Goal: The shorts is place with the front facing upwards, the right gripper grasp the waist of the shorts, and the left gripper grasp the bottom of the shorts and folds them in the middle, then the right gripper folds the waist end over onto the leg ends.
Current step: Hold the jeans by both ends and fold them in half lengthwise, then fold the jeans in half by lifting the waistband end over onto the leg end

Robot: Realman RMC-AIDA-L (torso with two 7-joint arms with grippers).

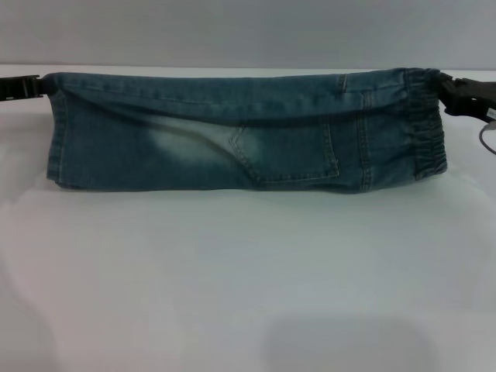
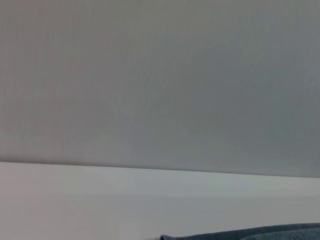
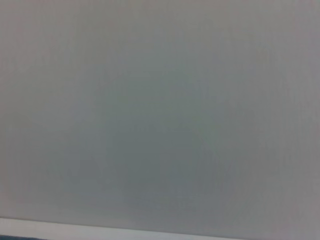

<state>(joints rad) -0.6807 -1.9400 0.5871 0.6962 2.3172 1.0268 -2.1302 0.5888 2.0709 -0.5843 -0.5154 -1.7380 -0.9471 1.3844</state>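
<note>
White table (image 1: 248, 294): bears the garment; the near part in front of the shorts is bare.

Denim shorts (image 1: 232, 147): folded lengthwise, stretched in a long band between the two grippers. The upper folded edge is held taut and raised; the lower portion hangs down to the table. A back pocket (image 1: 287, 151) faces the head camera.

Waist of the shorts (image 1: 425, 124): gathered elastic band, at the end touching the right gripper.

Bottom of the shorts (image 1: 56, 128): straight hemmed leg ends, at the end touching the left gripper. A strip of denim (image 2: 260, 233) shows at the edge of the left wrist view.

Right gripper (image 1: 453, 91): clamped on the upper corner of the waist.

Left gripper (image 1: 31, 85): clamped on the upper corner of the leg ends.
</note>
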